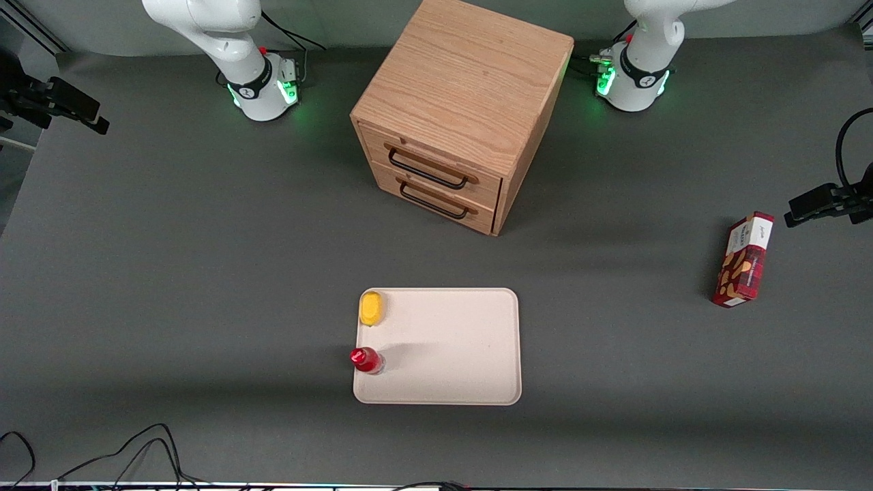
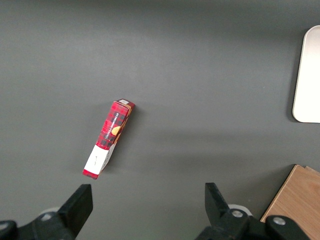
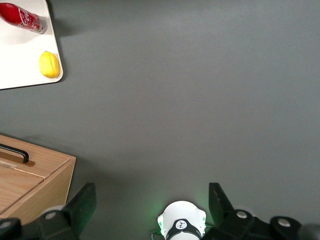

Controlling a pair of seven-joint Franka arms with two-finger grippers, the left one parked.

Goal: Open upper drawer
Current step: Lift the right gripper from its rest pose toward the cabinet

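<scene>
The oak cabinet (image 1: 464, 88) stands at the middle of the table, farther from the front camera than the tray. Its upper drawer (image 1: 436, 158) is shut flush, with a thin black bar handle (image 1: 426, 172); the lower drawer (image 1: 436, 198) beneath it is shut too. My right gripper (image 3: 151, 202) is open and empty, high above the bare table near the working arm's base (image 3: 181, 227), well apart from the cabinet. It is at the left edge of the front view. A corner of the cabinet (image 3: 35, 175) and one end of a black handle (image 3: 15, 152) show in the right wrist view.
A cream tray (image 1: 464, 348) lies in front of the cabinet, nearer the front camera, holding a yellow lemon (image 1: 371, 308) and a red bottle (image 1: 366, 359). A red cracker box (image 1: 745, 259) lies toward the parked arm's end. Cables (image 1: 136, 450) run along the front edge.
</scene>
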